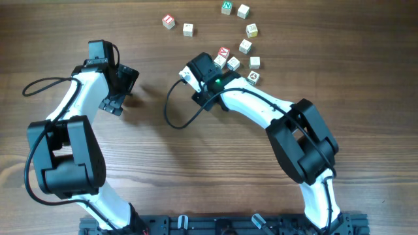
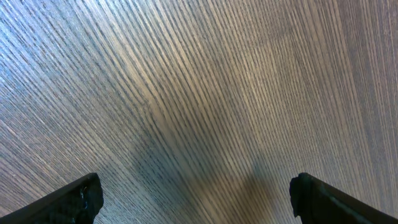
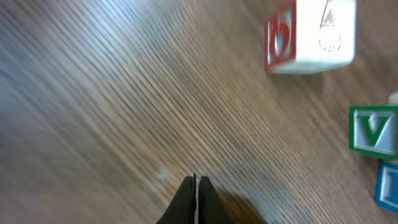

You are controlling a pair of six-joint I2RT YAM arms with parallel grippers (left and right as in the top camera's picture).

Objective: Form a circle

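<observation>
No finished circle shows. Several small pale wooden cubes lie in a loose arc at the back of the table, from a red-letter cube (image 1: 168,21) round to a green-letter cube (image 1: 226,7) and down to a cube (image 1: 253,78) by my right arm. My right gripper (image 1: 199,66) is shut on nothing, its tips (image 3: 196,182) over bare wood just left of the cluster. In the right wrist view a red-faced cube (image 3: 311,34) and a green V cube (image 3: 375,129) lie apart from the fingers. My left gripper (image 1: 123,90) (image 2: 196,199) stands open over bare table.
A blue-letter cube (image 3: 388,180) sits at the right edge of the right wrist view. Both arms' bases stand at the table's front edge (image 1: 215,225). A black cable (image 1: 171,111) loops beside my right wrist.
</observation>
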